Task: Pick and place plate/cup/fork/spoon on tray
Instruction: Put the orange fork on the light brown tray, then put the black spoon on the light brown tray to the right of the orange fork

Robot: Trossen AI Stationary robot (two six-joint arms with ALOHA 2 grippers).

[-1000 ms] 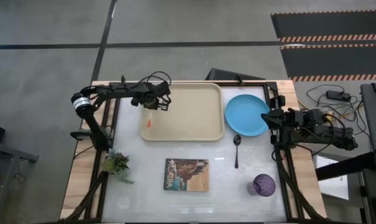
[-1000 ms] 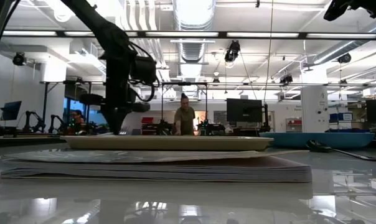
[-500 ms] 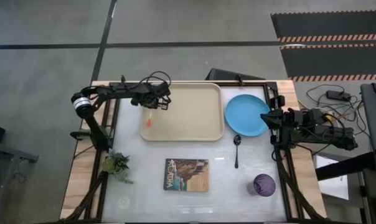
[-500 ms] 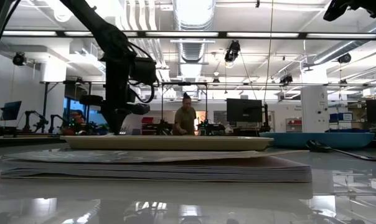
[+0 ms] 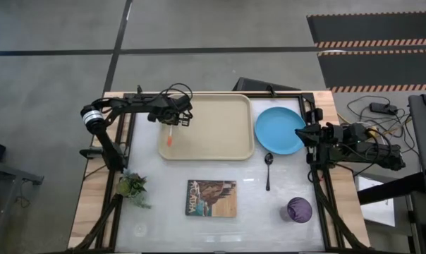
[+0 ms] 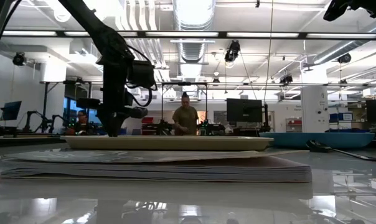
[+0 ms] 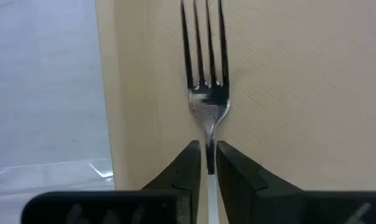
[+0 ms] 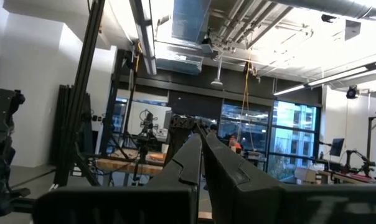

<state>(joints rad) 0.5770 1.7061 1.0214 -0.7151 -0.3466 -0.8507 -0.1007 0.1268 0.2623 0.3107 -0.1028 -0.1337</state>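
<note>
Now left pincer [image 7: 205, 163] releases fork [image 7: 205, 93] on tray [image 7: 287, 93].

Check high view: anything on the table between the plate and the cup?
Yes: the spoon lies between the plate and the cup, bowl end just below the plate's rim, handle pointing toward the table's near edge. Otherwise bare tabletop.

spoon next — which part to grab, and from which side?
Grip the spoon at mid-handle, coming straight down from above with the fingers across its width. It lies flat on the table between the tray and the cup, bowl end toward the plate. The handle is slim and straight, with bare table either side. The right end effector looks nearest.
</note>
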